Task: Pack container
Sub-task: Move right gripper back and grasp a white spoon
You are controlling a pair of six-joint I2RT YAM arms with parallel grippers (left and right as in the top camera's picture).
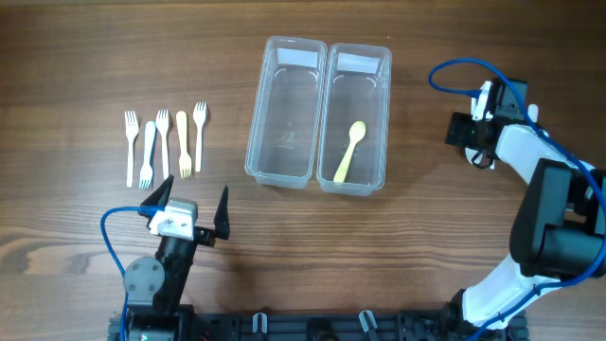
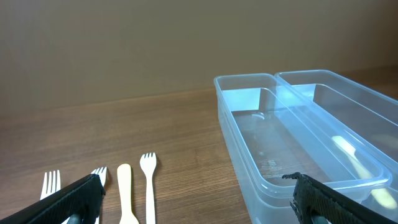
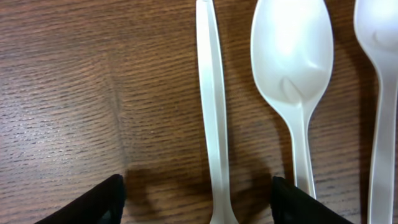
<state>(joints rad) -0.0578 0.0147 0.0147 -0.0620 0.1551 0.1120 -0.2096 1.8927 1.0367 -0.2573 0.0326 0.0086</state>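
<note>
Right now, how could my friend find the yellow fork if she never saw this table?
Look at the middle of the table, where two clear tubs stand side by side. To their left in the overhead view, five forks lie in a row. Count to the fourth from the left. That fork is pale yellow, while the ones beside it are white.
</note>
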